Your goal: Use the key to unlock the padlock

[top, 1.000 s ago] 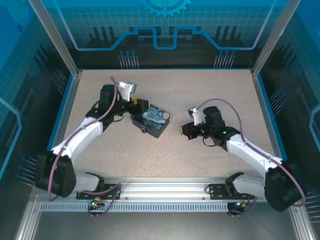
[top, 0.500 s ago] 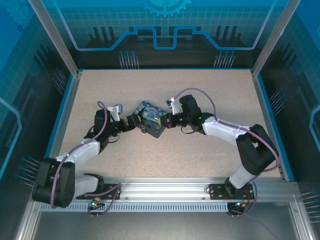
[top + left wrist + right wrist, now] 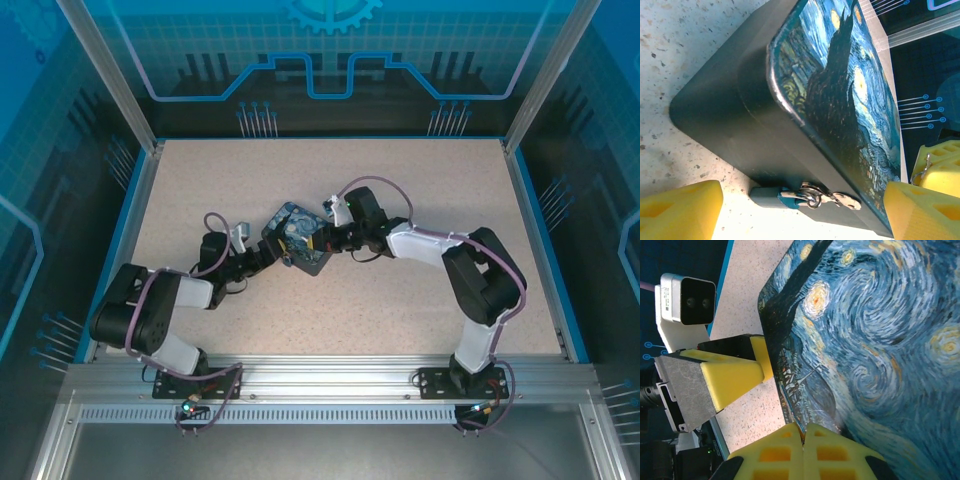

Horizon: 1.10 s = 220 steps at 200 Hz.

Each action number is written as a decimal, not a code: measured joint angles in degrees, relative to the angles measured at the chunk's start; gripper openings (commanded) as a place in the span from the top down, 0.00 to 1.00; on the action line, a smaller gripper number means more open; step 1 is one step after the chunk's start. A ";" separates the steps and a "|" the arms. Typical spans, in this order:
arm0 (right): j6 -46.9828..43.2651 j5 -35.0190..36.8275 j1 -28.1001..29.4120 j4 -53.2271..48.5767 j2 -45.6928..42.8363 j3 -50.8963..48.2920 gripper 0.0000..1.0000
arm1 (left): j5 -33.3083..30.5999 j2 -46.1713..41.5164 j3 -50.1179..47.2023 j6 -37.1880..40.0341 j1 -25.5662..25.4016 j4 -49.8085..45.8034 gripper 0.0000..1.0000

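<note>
Low in the left wrist view, the padlock [image 3: 771,196] hangs against the dark front wall of the painted tin [image 3: 840,100]. Its bluish body lies just above the bench [image 3: 685,45], and its thin shackle passes through bright fittings at the centre of that wall. In the top view the tin sits mid-frame between the two arms.

The lock looks tiny, rigid and light. Because it dangles freely, it will probably swing or twist at the first push. I would grip it across the flat sides of the body and keep the keyhole end clear. Its metal is likely slick against foam pads.

The left end effector [image 3: 801,212] is spread wide. Its yellow pads sit in the lower left and lower right corners of its own view, flanking the lock and holding nothing. Whether the right-hand pad touches the tin's corner is unclear.

The right end effector [image 3: 803,432] has its pads pressed together at the lower centre of its view, just at the lid's edge. At the right edge of the left wrist view, a thin metal loop juts from those pads. I take it for the key [image 3: 922,167]. It is thin and stiff, so it may pivot in the soft pads under torque.
</note>
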 measured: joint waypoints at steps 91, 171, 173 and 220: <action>-0.57 -0.57 -0.15 0.00 2.25 1.38 1.00 | -0.02 3.19 -0.04 -0.37 -1.18 5.03 0.16; -3.04 0.04 -0.24 -0.83 2.25 1.55 1.00 | -0.20 9.94 0.28 -2.12 -4.00 14.84 0.28; -3.04 0.04 -0.26 -0.81 2.25 1.55 1.00 | -0.20 10.14 0.31 -2.34 -4.02 15.15 0.28; -3.74 0.17 -0.52 -1.38 2.23 1.70 1.00 | -1.29 14.10 0.57 -5.18 -5.81 22.05 0.31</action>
